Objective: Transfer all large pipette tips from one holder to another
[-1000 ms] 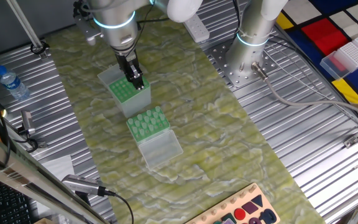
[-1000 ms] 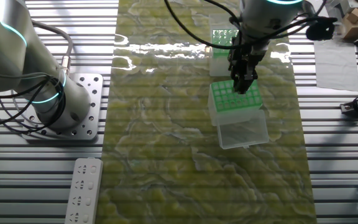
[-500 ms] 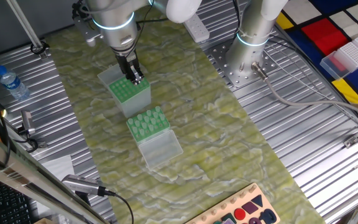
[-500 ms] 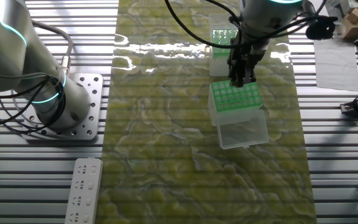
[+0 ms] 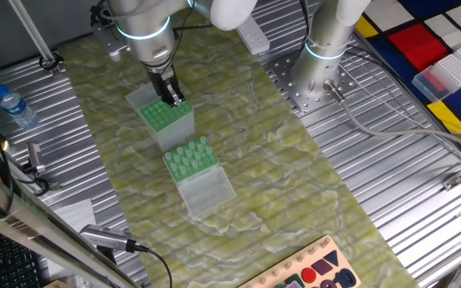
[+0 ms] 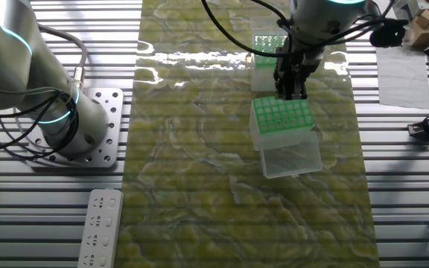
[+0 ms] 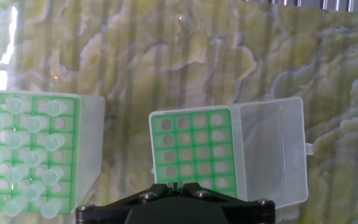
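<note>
Here, near to far from the hand camera:
Gripper: the black two-finger gripper [image 6: 290, 91] hangs just above one edge of the emptied holder; only its dark body shows at the bottom centre of the hand view, and I cannot tell whether its fingers are parted or closed, or whether they hold anything.
Emptied holder: a clear plastic box with a green perforated rack plate [image 7: 194, 151], centre of the hand view, its holes bare, its clear hinged lid [image 7: 274, 149] open to the right.
Large pipette tips: pale mint-green tapered plastic cones with round tops [image 7: 31, 152], standing upright in rows in the second green rack at the left edge of the hand view; a few holes there look bare.
Surface: a yellow-green marbled mat [image 5: 278, 168] under both holders.
</note>
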You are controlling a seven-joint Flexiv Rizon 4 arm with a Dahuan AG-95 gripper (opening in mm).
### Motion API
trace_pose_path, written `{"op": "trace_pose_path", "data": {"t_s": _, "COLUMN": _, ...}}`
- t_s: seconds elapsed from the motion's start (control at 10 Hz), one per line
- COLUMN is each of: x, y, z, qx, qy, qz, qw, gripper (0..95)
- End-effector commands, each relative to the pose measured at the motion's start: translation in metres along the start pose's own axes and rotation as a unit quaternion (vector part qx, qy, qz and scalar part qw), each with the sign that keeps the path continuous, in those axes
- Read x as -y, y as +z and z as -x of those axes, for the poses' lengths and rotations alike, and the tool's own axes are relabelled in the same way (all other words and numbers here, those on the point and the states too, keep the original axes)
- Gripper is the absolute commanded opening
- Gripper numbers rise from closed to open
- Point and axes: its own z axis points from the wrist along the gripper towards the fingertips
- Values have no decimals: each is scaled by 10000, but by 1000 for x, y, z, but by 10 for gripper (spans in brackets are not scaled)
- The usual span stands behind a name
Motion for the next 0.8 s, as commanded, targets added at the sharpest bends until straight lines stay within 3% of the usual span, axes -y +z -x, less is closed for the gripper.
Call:
{"op": "trace_pose_path", "data": {"t_s": 0.1, "x": -8, "y": -5, "z": 19, "qx": -137, "qy": -130, "qz": -29, "qw": 9998, "gripper": 0}}
{"op": "trace_pose_path", "data": {"t_s": 0.2, "x": -18, "y": -10, "z": 40, "qx": -216, "qy": -101, "qz": -40, "qw": 9997, "gripper": 0}}
{"op": "trace_pose_path", "data": {"t_s": 0.6, "x": -53, "y": -10, "z": 87, "qx": -199, "qy": -2, "qz": -50, "qw": 9998, "gripper": 0}}
{"op": "trace_pose_path", "data": {"t_s": 0.8, "x": -66, "y": -7, "z": 98, "qx": -173, "qy": 64, "qz": -56, "qw": 9998, "gripper": 0}}
